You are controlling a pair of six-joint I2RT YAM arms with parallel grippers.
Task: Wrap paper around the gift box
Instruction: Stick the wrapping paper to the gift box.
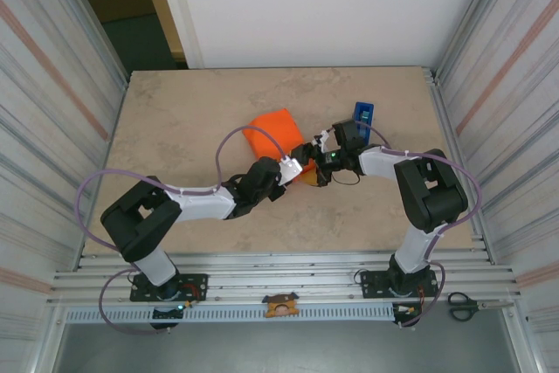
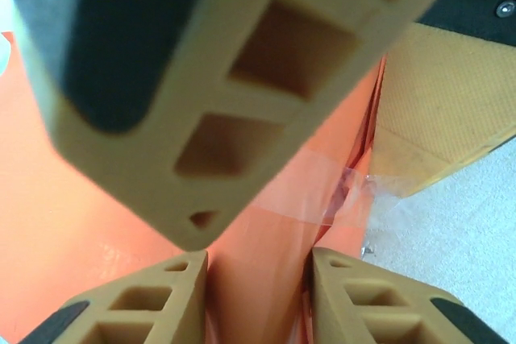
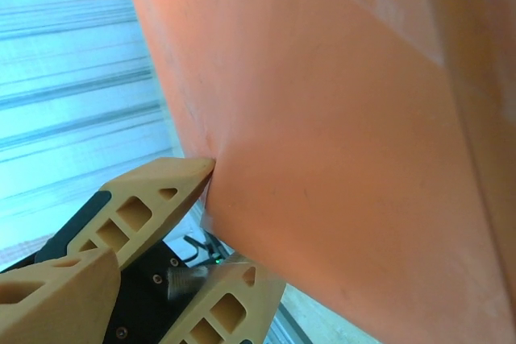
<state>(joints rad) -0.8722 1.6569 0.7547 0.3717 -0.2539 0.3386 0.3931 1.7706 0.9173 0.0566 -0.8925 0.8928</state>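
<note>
The place looked like a robot test cell in a lab: a beige tabletop (image 1: 192, 128) was boxed in by ribbed metal walls (image 1: 44, 85) at frame left and right, a white panel (image 1: 323, 6) closed the top, slotted aluminium rails (image 1: 279, 272) ran along the bottom, and probably scissors (image 1: 463, 306) lay at lower right.

Paper (image 1: 272, 133): matt orange, smooth, faintly creased. Tape (image 2: 302, 191) across it: clear, glossy film. Left fingers (image 2: 189, 300): matt tan plastic. Table (image 1: 175, 120): mottled beige, stone-look. Dispenser (image 1: 363, 113) at 1 o'clock: blue plastic.
</note>
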